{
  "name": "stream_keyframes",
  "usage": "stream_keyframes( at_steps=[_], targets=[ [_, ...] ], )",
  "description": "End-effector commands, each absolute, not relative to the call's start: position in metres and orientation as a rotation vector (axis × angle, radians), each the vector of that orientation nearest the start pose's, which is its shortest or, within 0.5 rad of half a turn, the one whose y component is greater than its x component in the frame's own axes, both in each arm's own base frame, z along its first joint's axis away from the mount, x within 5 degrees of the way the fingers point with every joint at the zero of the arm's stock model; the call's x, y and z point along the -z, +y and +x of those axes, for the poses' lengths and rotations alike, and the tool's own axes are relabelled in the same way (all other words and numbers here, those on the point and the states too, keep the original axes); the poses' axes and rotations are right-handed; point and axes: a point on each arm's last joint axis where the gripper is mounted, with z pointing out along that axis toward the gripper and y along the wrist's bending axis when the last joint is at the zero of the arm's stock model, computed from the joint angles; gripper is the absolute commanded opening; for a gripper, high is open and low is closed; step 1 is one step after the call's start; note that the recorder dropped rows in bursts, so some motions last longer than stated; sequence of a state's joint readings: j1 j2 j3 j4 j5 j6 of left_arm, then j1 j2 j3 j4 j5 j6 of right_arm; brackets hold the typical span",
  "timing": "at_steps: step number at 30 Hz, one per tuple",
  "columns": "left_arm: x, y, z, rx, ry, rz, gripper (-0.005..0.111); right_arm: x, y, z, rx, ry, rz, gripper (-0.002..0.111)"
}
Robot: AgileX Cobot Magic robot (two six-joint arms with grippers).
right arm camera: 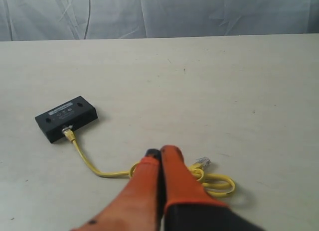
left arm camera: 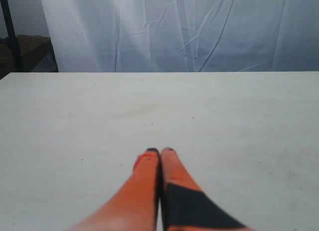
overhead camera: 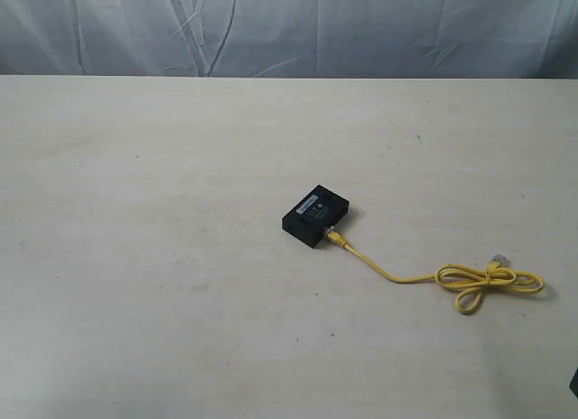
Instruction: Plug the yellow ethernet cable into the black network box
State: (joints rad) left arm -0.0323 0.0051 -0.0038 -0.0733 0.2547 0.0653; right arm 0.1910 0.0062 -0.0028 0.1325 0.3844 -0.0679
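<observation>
The yellow cable point(overhead camera: 490, 276) is plugged into the black box point(overhead camera: 316, 215) on the bench point(overhead camera: 135, 256), while the left hand point(left arm camera: 160, 151) and right hand point(right arm camera: 160, 152) are each pressed together, empty.

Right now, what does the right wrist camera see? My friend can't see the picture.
A yellow ethernet cable is plugged into a small black network box on a pale table. Its other end lies in a looped bundle with a clear plug free. The right gripper, orange, shut and empty, fills the foreground, covering part of the loop.
</observation>
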Motion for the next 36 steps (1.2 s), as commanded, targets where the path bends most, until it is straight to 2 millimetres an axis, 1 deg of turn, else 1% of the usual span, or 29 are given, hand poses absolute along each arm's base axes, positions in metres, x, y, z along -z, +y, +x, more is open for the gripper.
stream_keyframes(
  at_steps=[1,12,36],
  targets=[
    [-0.1912,-0.0032,0.0553,0.042,1.726,0.031,0.0,-0.1795,0.0141,0.0509,-0.213,1.857,-0.156,-0.001],
    [-0.1912,-0.0032,0.0553,0.042,1.726,0.031,0.0,-0.1795,0.0111,0.0517,-0.179,1.86,-0.082,-0.001],
    [-0.1912,-0.0032,0.0553,0.042,1.726,0.031,0.0,-0.1795,0.011,0.0517,-0.178,1.859,-0.084,-0.001]
  ],
)
